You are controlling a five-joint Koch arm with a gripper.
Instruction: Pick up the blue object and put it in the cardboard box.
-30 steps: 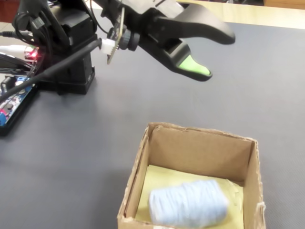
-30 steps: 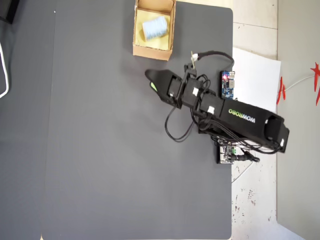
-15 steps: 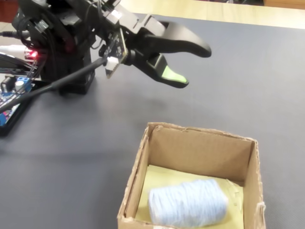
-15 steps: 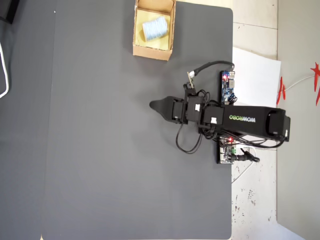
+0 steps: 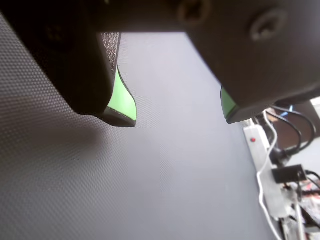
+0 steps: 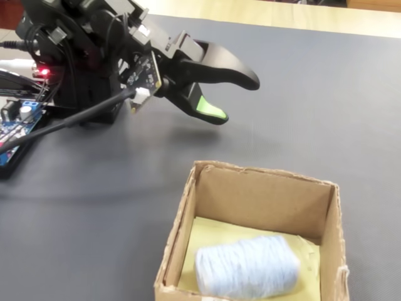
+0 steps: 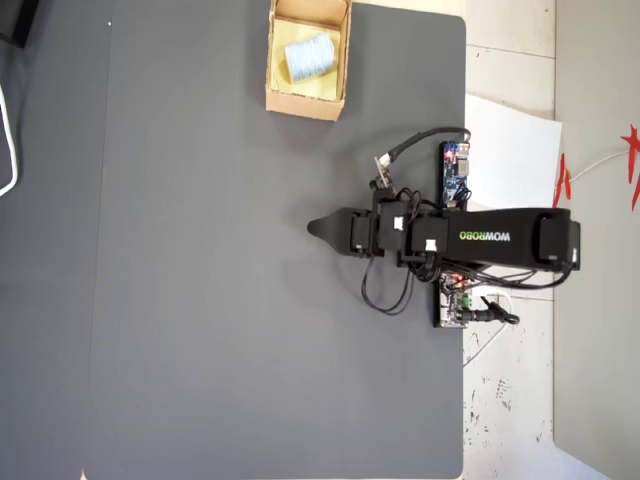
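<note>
The blue object (image 6: 247, 266) is a pale blue, woolly lump lying inside the cardboard box (image 6: 263, 176) on its yellowish floor. In the overhead view the blue object (image 7: 308, 57) and the box (image 7: 305, 106) are at the top edge of the dark mat. My gripper (image 6: 237, 99) hovers over the mat behind the box, well apart from it. Its black jaws with green pads stand wide apart with nothing between them. The wrist view shows only bare mat between the gripper (image 5: 180, 117) fingers. In the overhead view the gripper (image 7: 316, 228) points left, mid-mat.
A dark grey mat (image 7: 200, 300) covers the table. Circuit boards (image 7: 456, 175) and cables sit by the arm's base at the mat's right edge. A white sheet (image 7: 510, 140) lies beyond it. A power strip (image 5: 256, 145) with cords shows at the wrist view's right.
</note>
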